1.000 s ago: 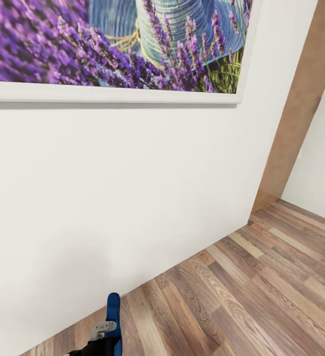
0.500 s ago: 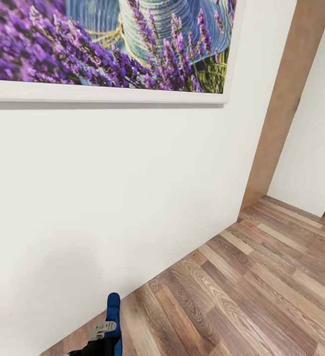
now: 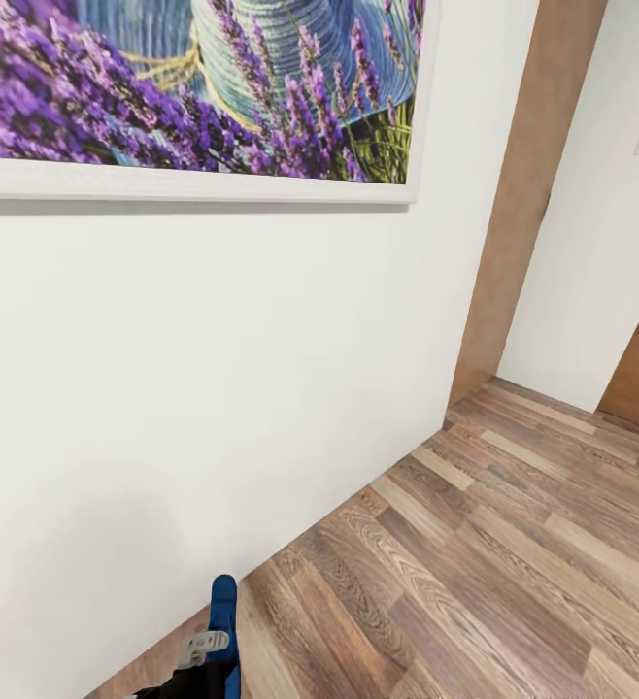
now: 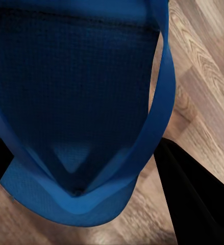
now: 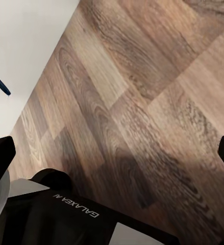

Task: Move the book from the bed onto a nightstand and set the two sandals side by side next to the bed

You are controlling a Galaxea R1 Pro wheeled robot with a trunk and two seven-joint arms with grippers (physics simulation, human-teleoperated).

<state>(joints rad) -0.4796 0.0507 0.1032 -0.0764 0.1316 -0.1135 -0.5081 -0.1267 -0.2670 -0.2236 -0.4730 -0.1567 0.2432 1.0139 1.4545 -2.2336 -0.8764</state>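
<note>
The left gripper (image 3: 208,652) pinches 1 blue sandal (image 4: 86,117), carried low just beside the white wall (image 3: 213,369) under the lavender picture (image 3: 184,87); the right gripper (image 5: 112,168) has its fingertips spread wide over the wood floor (image 3: 475,573), empty. Risk, in my judgement: the robot drives very near the wall, so the sandal's tip can scrape it and twist out of the grip, esp. in a turn. No containers are here, and bed, book, nightstand are not seen.
</note>
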